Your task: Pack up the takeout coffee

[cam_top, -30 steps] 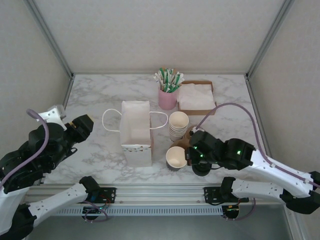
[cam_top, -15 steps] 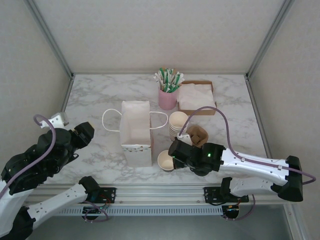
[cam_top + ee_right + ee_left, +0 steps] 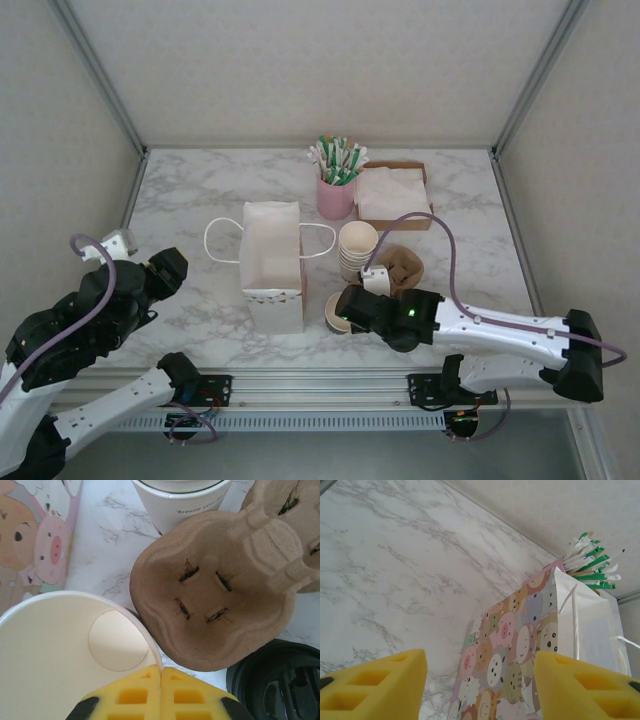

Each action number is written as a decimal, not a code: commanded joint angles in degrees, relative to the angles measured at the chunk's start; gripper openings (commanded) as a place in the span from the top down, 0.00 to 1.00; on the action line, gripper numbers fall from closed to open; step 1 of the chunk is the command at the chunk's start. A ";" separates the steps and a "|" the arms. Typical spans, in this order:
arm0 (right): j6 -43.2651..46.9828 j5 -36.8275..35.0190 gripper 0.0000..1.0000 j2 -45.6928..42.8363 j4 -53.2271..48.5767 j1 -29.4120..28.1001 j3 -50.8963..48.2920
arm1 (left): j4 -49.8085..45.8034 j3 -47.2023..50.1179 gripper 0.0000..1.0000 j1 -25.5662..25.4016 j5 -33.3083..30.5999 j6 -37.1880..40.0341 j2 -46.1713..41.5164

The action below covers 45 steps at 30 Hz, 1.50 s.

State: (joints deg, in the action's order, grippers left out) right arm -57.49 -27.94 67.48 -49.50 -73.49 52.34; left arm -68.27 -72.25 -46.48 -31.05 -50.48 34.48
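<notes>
Clenched on the rim of the lidless cup (image 3: 65, 650), the right gripper (image 3: 161, 690) has dragged it left, just beside the bag (image 3: 272, 262), its black lid (image 3: 280, 680) lying loose nearby, so lidding remains; the left gripper (image 3: 480, 680) gapes empty.

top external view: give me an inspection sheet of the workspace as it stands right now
surface: marble table, no spills seen
job's things: lidless paper cup, black lid loose nearby, pulp carrier, printed bag upright and open
clutter: cup stack, pink cup of wrapped straws, napkin box
grippers: left gripper jaws apart, empty; right gripper jaws shut at the cup's rim
cables: purple cable looping over each arm
surroundings: pale walls, metal frame posts
</notes>
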 commanded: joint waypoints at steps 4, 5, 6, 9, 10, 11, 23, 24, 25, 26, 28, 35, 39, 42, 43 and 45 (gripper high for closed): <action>-1.00 -7.63 1.00 1.65 -6.55 -0.55 3.29 | -1.66 0.38 0.41 -0.54 -2.27 -1.06 -1.23; -1.03 -8.26 1.00 1.35 -7.48 -0.46 3.54 | -1.69 0.42 0.41 -0.56 -2.20 -1.18 -1.17; -1.06 -8.66 1.00 1.16 -8.19 -0.49 3.72 | -1.66 0.41 0.41 -0.54 -2.05 -1.16 -1.10; -1.16 -8.82 1.00 0.55 -10.01 0.06 4.34 | -1.53 0.38 0.41 -0.54 -1.75 -1.04 -0.83; -1.67 -8.86 1.00 0.58 -10.79 0.18 4.52 | -1.44 0.36 0.41 -0.51 -1.57 -1.13 -0.74; -2.05 -8.64 1.00 0.64 -11.39 0.41 4.69 | -1.38 0.44 0.41 -0.53 -1.42 -1.05 -0.66; -0.33 1.14 1.00 1.57 -1.59 0.39 5.62 | -0.75 0.29 0.41 -0.59 0.28 -1.51 -0.47; -0.56 1.18 1.00 2.18 -1.78 0.37 5.80 | -0.74 0.18 0.41 -0.55 0.37 -1.54 -0.42; -0.86 1.31 1.00 2.94 -2.25 0.38 6.21 | -0.60 0.18 0.41 -0.51 0.53 -1.51 -0.38; -1.18 1.39 1.00 3.72 -2.92 0.45 6.68 | -0.59 0.11 0.41 -0.54 0.70 -1.39 -0.38; -1.56 1.56 1.00 5.15 -3.99 0.35 7.49 | -0.63 0.09 0.41 -0.55 0.80 -1.39 -0.38; -3.54 1.76 0.96 5.47 -3.24 0.42 5.60 | -0.59 0.11 0.41 -0.54 0.81 -1.53 -0.38; -6.04 1.41 0.90 5.47 -4.87 0.38 4.77 | -0.47 0.11 0.41 -0.55 0.66 -1.23 -0.30; -7.40 0.88 0.86 5.58 -6.59 0.44 5.22 | -0.52 0.05 0.41 -0.54 0.52 -1.21 -0.37; -7.44 0.87 0.84 5.64 -6.78 0.39 5.32 | -0.47 0.05 0.41 -0.46 0.54 -1.20 -0.28; -7.80 1.03 0.81 5.98 -7.41 0.44 5.54 | -0.42 0.09 0.41 -0.55 0.59 -1.25 -0.23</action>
State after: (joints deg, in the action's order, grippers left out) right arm -62.89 -25.71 73.38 -54.22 -73.36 57.89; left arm -68.40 -72.20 -46.48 -30.55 -51.09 33.80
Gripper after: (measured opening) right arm 0.181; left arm 0.590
